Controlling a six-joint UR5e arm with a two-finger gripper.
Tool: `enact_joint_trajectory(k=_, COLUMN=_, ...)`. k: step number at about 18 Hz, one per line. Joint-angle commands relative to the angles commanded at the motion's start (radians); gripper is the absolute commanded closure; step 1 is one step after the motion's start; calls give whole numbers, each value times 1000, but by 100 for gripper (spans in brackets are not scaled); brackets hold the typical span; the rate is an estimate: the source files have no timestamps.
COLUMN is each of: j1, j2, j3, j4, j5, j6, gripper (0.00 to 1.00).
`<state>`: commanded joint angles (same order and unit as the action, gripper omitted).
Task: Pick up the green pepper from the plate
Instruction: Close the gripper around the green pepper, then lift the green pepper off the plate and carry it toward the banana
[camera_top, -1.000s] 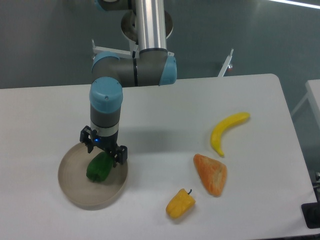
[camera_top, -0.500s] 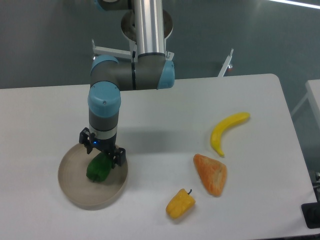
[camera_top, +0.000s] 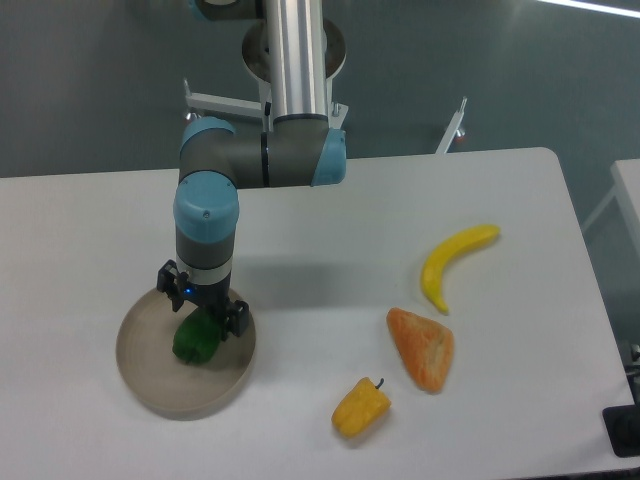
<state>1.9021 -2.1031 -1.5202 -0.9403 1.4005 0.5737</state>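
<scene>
Against the earlier frames, the tool (camera_top: 201, 311) has shifted slightly left and lower over the plate (camera_top: 150, 385); pepper, plate and other items unmoved. Pepper (camera_top: 196, 340): dark green, lying in the plate's upper middle, long axis running from lower left to upper right, upper end hidden beneath the tool. Arm: wrist vertical, pointing straight down from a horizontal grey link with blue caps, tool directly above the pepper's upper end. Tool state: fingers spread to either side of the pepper; contact cannot be told. Other items on the tabletop (camera_top: 330, 220): banana (camera_top: 450, 262) at right, orange wedge (camera_top: 422, 347) below it, yellow pepper (camera_top: 361, 407) near the front edge, all well apart from the plate.
</scene>
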Motion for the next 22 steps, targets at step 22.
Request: enact_joint_trajectory(k=22, j1=162, j2=141, j3=94, j4=-94, j5=51, j6=291, gripper=64)
